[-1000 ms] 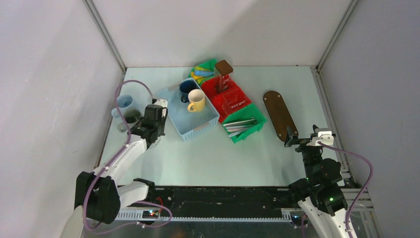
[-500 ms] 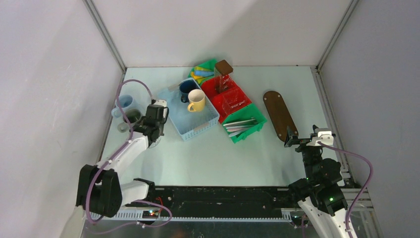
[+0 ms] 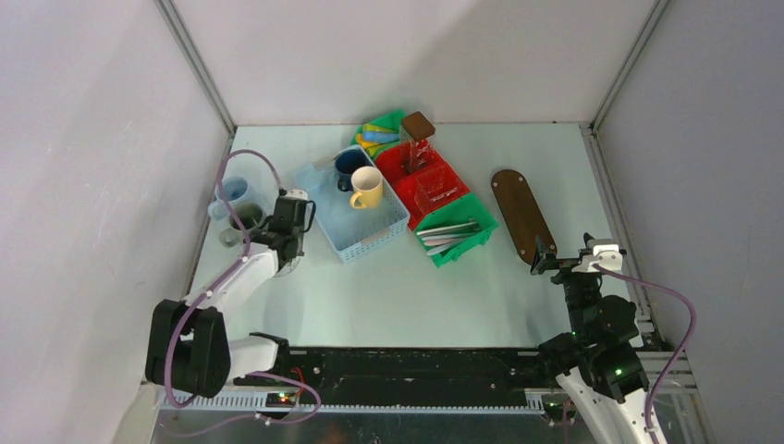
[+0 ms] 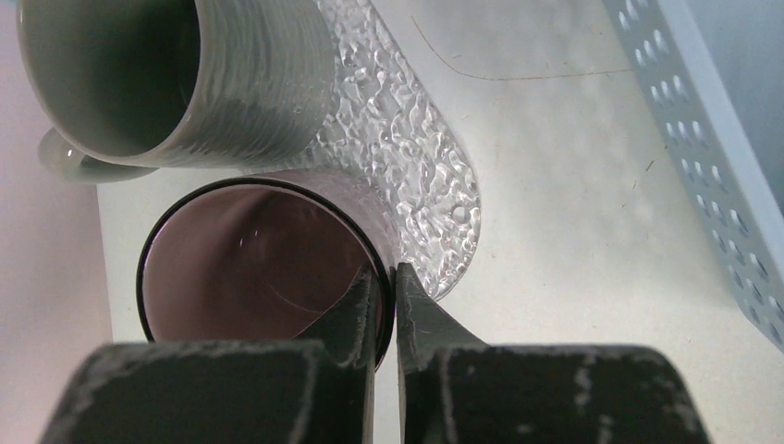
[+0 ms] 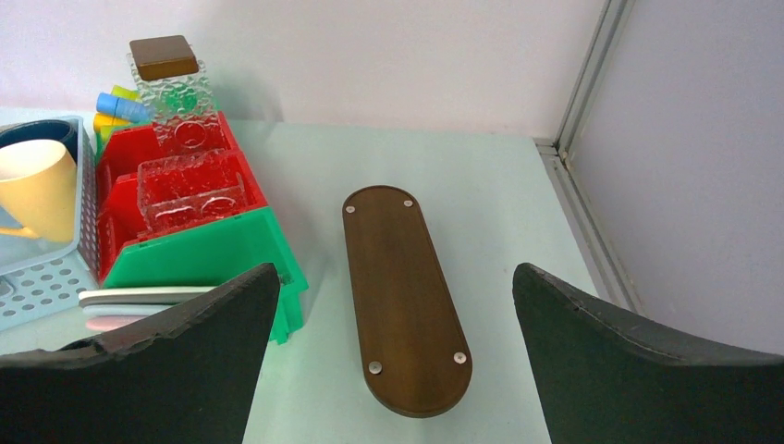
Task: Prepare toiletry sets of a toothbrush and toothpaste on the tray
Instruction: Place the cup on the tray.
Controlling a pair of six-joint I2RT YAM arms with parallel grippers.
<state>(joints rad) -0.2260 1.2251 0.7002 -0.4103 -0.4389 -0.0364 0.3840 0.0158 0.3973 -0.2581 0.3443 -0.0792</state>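
In the left wrist view my left gripper point(image 4: 388, 274) is shut on the dark rim of a pink mug point(image 4: 240, 268), one finger inside and one outside. A grey mug point(image 4: 166, 74) stands just behind it. From above, the left gripper point(image 3: 280, 242) hides the pink mug, with the grey mug point(image 3: 246, 218) and a pale blue mug point(image 3: 233, 191) beside it. The dark brown oval tray point(image 3: 522, 215) lies bare at the right. My right gripper point(image 3: 556, 260) hangs open at its near end, and between the wide jaws the tray point(image 5: 404, 296) shows. Pale toothbrushes point(image 3: 447, 231) lie in a green bin and coloured tubes point(image 3: 374, 137) at the back.
A light blue perforated basket point(image 3: 370, 236) holds a cream mug point(image 3: 366, 188) and a dark blue mug point(image 3: 349, 165). A red bin point(image 3: 444, 171) with clear glass pieces and a brown-lidded jar point(image 3: 418, 129) stands beside it. A clear textured glass piece point(image 4: 407, 157) lies against the pink mug.
The left arm has shifted a little, its wrist edging toward the mugs at the left, jaws still shut on the rim. The right arm has not moved.
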